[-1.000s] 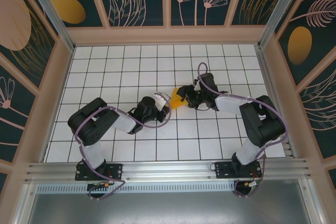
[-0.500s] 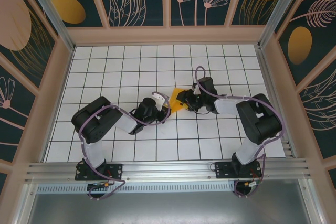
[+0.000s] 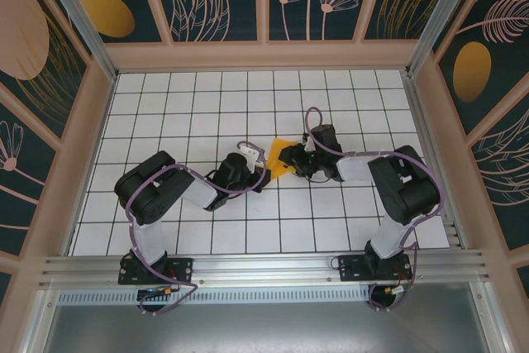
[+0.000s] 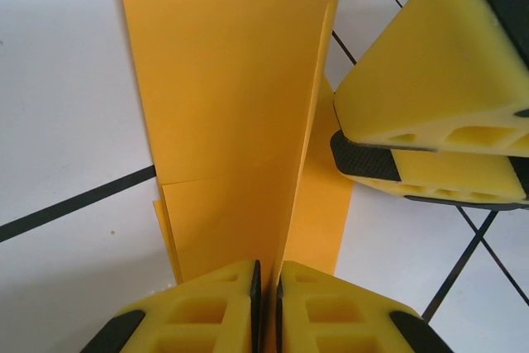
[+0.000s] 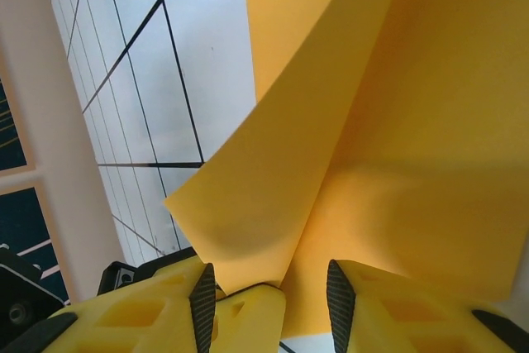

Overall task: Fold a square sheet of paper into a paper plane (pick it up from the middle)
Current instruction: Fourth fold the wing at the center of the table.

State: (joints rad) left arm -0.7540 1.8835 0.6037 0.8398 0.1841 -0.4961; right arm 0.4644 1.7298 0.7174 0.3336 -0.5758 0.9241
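Note:
The square sheet of paper (image 3: 278,155), orange-yellow and partly folded, lies mid-table between both grippers. In the left wrist view the paper (image 4: 231,121) stands up in a raised crease. My left gripper (image 4: 266,287) is shut on the near end of that crease, seen from above at the left gripper (image 3: 258,173). The right gripper's yellow fingers (image 4: 430,80) hover close on the right. My right gripper (image 3: 292,159) is open. In the right wrist view its jaws stand apart around a curled flap of the paper (image 5: 397,121), with the right gripper (image 5: 269,303) low in the frame.
The white grid table (image 3: 190,113) is walled by wooden frames and patterned panels (image 3: 91,121). An aluminium rail (image 3: 264,270) runs along the near edge by both arm bases. The two arms meet nearly fingertip to fingertip at the centre.
The right gripper has lowered slightly over the paper and its jaws have narrowed. The paper's flap now shows broader from above. The left gripper keeps its hold.

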